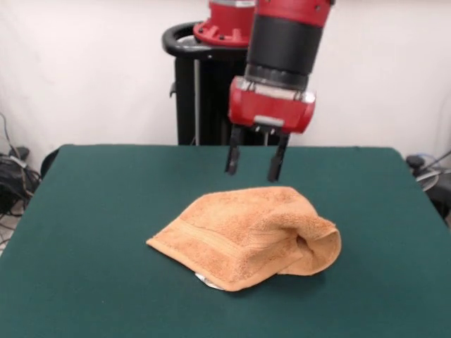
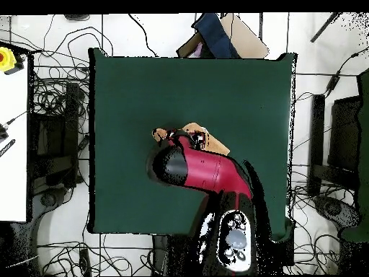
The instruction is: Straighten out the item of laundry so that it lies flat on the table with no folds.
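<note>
The item of laundry (image 1: pixel 243 236), an orange-tan terry towel, lies folded over itself in a rumpled heap near the middle of the table (image 1: pixel 91 225), with a rolled fold at its right end and a white tag peeking out at its front edge. A woven band stripe runs across its left part. My gripper (image 1: pixel 255 162) hangs open just above the towel's far edge, with nothing between its two dark fingers. In the overhead view the arm (image 2: pixel 205 173) covers most of the towel (image 2: pixel 209 141); only small orange patches show beside it, and the gripper itself is hidden.
The dark green table (image 2: pixel 144 94) extends wide on all sides of the towel. Cables, stands and a white bench (image 2: pixel 13 144) surround the table on the floor. A cardboard box and dark cloth (image 2: pixel 220 36) lie beyond one table edge.
</note>
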Available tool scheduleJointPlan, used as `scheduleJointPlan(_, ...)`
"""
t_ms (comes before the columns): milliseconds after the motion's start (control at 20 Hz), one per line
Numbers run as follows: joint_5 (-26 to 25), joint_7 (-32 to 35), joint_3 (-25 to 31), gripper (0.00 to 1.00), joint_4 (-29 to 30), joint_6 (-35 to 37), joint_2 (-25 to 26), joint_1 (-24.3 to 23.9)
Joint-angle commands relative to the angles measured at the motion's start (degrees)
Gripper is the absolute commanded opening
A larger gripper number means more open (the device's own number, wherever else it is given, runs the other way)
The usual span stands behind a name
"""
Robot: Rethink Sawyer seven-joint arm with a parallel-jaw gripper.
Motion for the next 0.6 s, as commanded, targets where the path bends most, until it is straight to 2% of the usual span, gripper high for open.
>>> scheduleJointPlan(50,-1.00,9.39,-2.99,1.00,-7.11,-1.07,10.87,1.35)
scheduleJointPlan(250,-1.05,8.89,-2.74,1.00,-7.64,-1.15,11.70,0.86)
scheduleJointPlan(350,-1.37,7.68,0.27,1.00,-8.72,-3.97,15.19,-2.20)
scheduleJointPlan(600,-2.73,4.90,3.58,1.00,-10.39,-4.57,17.24,-5.53)
